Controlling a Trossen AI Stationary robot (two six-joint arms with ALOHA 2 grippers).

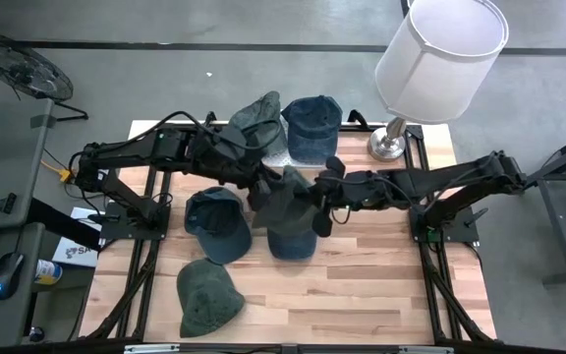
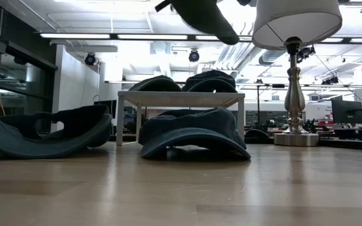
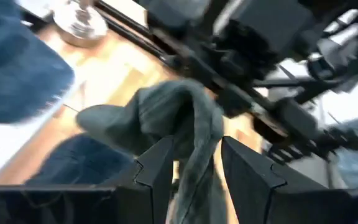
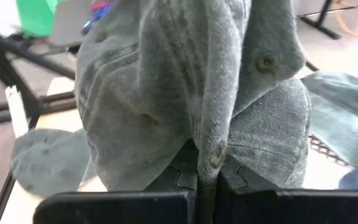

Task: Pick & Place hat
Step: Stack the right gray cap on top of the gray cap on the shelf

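Observation:
A grey-green hat (image 1: 285, 197) is held up over the middle of the table between both grippers; the low view shows it high at the picture's top (image 2: 201, 16). My left gripper (image 1: 261, 183) comes from the table's left and is part open around it (image 3: 194, 171). My right gripper (image 1: 318, 193) comes from the right and is shut on it (image 4: 207, 171). Below it a blue hat (image 1: 291, 241) rests brim-down on the wood. My left gripper has a hanging fold of the hat's cloth (image 3: 196, 149) between its two open fingers (image 3: 157, 165), and the cloth fills part of the gap. The hat is lifted clear of the table. My right gripper pinches a bunched fold of the crown (image 4: 211, 146), several layers, between its fingers. The crown spreads out past the fingertips, with its top button (image 4: 266, 63) showing.
A dark blue hat (image 1: 216, 222) and a green hat (image 1: 207, 295) lie on the table's left half. A grey hat (image 1: 257, 116) and a blue hat (image 1: 312, 126) sit on a white rack (image 2: 180, 97) at the far edge. A lamp (image 1: 438, 54) stands far right.

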